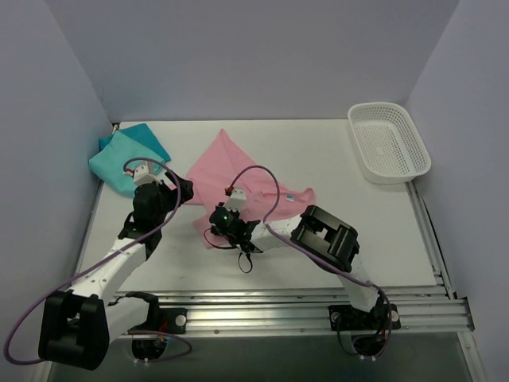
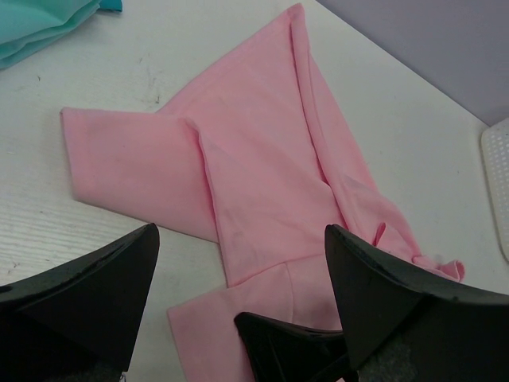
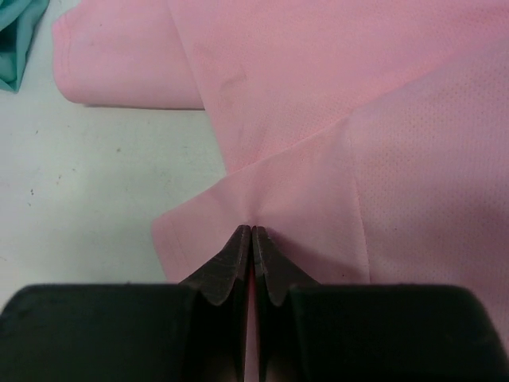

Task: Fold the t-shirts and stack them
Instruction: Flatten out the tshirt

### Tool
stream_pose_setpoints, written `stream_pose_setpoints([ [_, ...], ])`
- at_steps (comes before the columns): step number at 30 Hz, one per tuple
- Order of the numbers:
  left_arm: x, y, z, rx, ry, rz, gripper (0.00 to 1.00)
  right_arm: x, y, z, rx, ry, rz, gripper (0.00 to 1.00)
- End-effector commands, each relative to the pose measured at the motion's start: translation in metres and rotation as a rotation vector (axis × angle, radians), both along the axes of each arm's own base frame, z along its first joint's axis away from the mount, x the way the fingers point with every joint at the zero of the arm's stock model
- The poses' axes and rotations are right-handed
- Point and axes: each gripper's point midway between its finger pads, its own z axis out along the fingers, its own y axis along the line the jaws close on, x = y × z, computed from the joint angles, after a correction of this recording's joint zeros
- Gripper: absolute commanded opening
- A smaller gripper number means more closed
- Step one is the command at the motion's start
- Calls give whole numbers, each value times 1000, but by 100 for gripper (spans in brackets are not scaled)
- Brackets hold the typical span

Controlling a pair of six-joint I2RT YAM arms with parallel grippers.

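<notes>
White table [image 1: 334, 239] carries the light pink cloth t-shirt [image 1: 227, 167], which lies rumpled under both jaw pairs. The teal cloth t-shirt [image 1: 119, 159] lies beyond and left of the left gripper [image 2: 238, 239], whose jaws are spread wide. White plastic mesh basket [image 1: 390, 143] sits well right. The right gripper [image 3: 252, 239] has its jaws pressed together, apparently pinching a pink fold at the tips.

pink t-shirt [image 1: 227, 163]: plain light pink, fine dotted knit
teal t-shirt [image 1: 119, 159], ten o'clock: plain turquoise
basket [image 1: 387, 143], two o'clock: white mesh
table [image 1: 318, 151]: white, faint grain
left gripper [image 2: 240, 239]: black
right gripper [image 3: 252, 239]: black
cable [image 1: 258, 167]: purple
walls [image 1: 262, 56]: pale lavender-grey
</notes>
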Motion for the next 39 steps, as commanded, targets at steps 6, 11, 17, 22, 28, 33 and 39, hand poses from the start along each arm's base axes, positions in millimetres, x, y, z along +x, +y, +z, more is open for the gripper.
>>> stream_pose_setpoints([
  [6, 16, -4, 8, -7, -59, -21, 94, -80, -97, -106, -457, 298, 67, 0],
  [11, 17, -5, 9, -10, -58, -28, 94, -60, -92, -26, -465, 154, 25, 0],
  [17, 7, 0, 4, -1, -25, 2, 94, -48, -114, 75, -418, 2, -40, 0],
  [22, 0, -9, -10, 6, 18, -12, 94, -48, -134, 97, -420, -45, -77, 0],
  [28, -24, -40, -42, 73, 130, -36, 94, -50, -150, 109, -407, -73, -103, 0],
  [33, -49, -26, -83, 191, 284, 123, 94, -50, -156, 113, -398, -89, -112, 0],
  [39, -22, -14, -87, 86, 283, 187, 94, -47, -171, 122, -381, -100, -132, 0],
])
